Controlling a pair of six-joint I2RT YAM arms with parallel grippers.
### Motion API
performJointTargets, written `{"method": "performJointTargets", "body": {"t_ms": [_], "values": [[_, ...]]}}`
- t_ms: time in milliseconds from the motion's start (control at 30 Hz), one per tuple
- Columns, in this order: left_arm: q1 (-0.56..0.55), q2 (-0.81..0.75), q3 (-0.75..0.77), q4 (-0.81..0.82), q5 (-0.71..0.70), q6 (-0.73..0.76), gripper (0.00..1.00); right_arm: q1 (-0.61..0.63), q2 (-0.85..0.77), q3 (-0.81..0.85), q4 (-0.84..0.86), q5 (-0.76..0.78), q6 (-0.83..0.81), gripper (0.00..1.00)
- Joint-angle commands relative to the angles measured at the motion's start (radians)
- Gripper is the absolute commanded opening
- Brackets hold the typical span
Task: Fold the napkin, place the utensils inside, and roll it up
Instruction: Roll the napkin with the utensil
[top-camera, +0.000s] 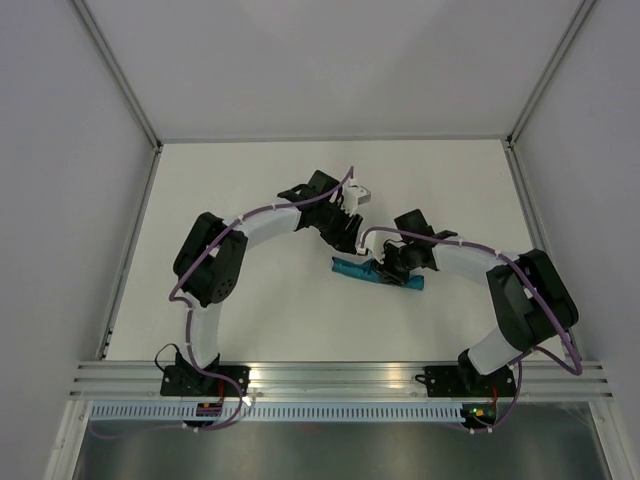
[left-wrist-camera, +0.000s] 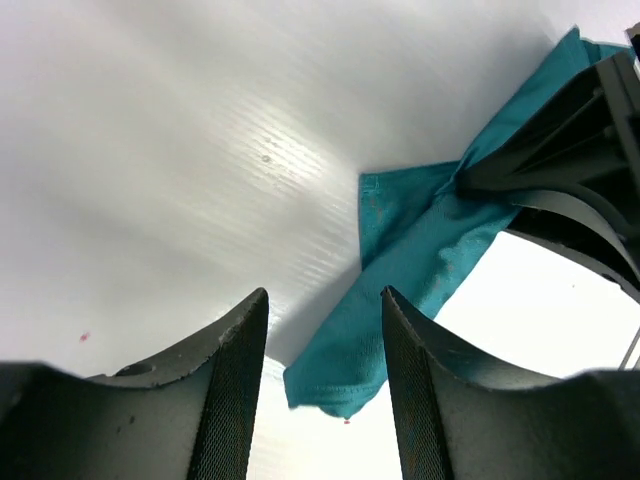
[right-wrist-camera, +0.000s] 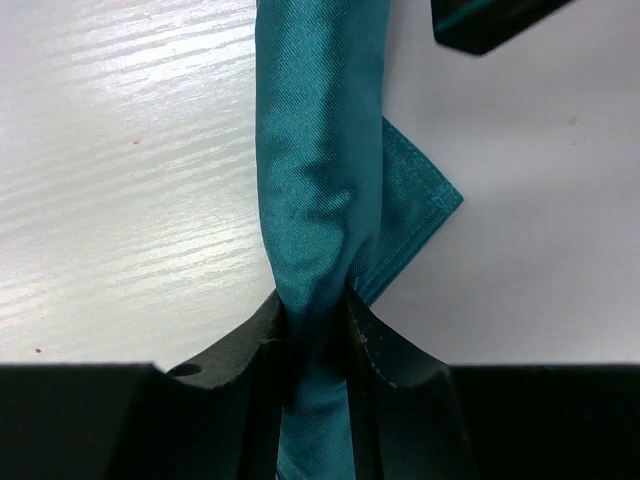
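The napkin (top-camera: 375, 272) is a dark teal roll lying on the white table, running left to right. My right gripper (top-camera: 388, 265) is shut on the roll near its middle; in the right wrist view the roll (right-wrist-camera: 320, 150) is pinched between the fingertips (right-wrist-camera: 318, 310), with a loose hemmed corner (right-wrist-camera: 425, 205) sticking out to the right. My left gripper (top-camera: 350, 245) is open and hangs over the roll's left end; in the left wrist view that end (left-wrist-camera: 340, 380) shows between the spread fingers (left-wrist-camera: 325, 390), not touching them. No utensils show.
White walls with metal corner posts (top-camera: 120, 70) enclose the table. A metal rail (top-camera: 330, 378) runs along the near edge by the arm bases. The right gripper's dark fingers (left-wrist-camera: 560, 170) sit close to the left gripper, and a left finger (right-wrist-camera: 490, 20) shows in the right wrist view.
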Motion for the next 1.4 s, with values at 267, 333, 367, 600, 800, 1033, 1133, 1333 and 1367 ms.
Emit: {"method": "performJointTargets", "body": {"t_ms": [267, 333, 367, 600, 800, 1033, 1133, 1333, 1367], "values": [[-0.004, -0.191, -0.153, 0.165, -0.102, -0.195, 0.55, -0.071, 0.16, 0.142, -0.138, -0.047, 0.147, 0.32], [-0.004, -0.204, -0.174, 0.174, -0.101, -0.209, 0.54, -0.082, 0.188, 0.163, -0.126, -0.04, 0.189, 0.32], [-0.004, -0.217, -0.181, 0.177, -0.102, -0.214, 0.55, -0.085, 0.2, 0.174, -0.121, -0.032, 0.227, 0.32], [-0.004, -0.288, -0.243, 0.206, -0.084, -0.252, 0.55, -0.142, 0.304, 0.249, -0.077, 0.014, 0.416, 0.3], [-0.002, -0.331, -0.265, 0.206, -0.071, -0.26, 0.55, -0.172, 0.355, 0.291, -0.038, 0.074, 0.534, 0.29], [-0.004, -0.352, -0.282, 0.206, -0.045, -0.271, 0.55, -0.24, 0.441, 0.377, -0.031, 0.085, 0.677, 0.29], [-0.004, -0.359, -0.289, 0.206, -0.036, -0.268, 0.55, -0.281, 0.478, 0.429, -0.031, 0.099, 0.746, 0.29], [-0.004, -0.36, -0.294, 0.206, -0.022, -0.269, 0.55, -0.332, 0.528, 0.489, 0.0, 0.105, 0.875, 0.3], [-0.004, -0.363, -0.296, 0.208, -0.018, -0.269, 0.55, -0.336, 0.533, 0.496, 0.003, 0.103, 0.889, 0.29]]}}
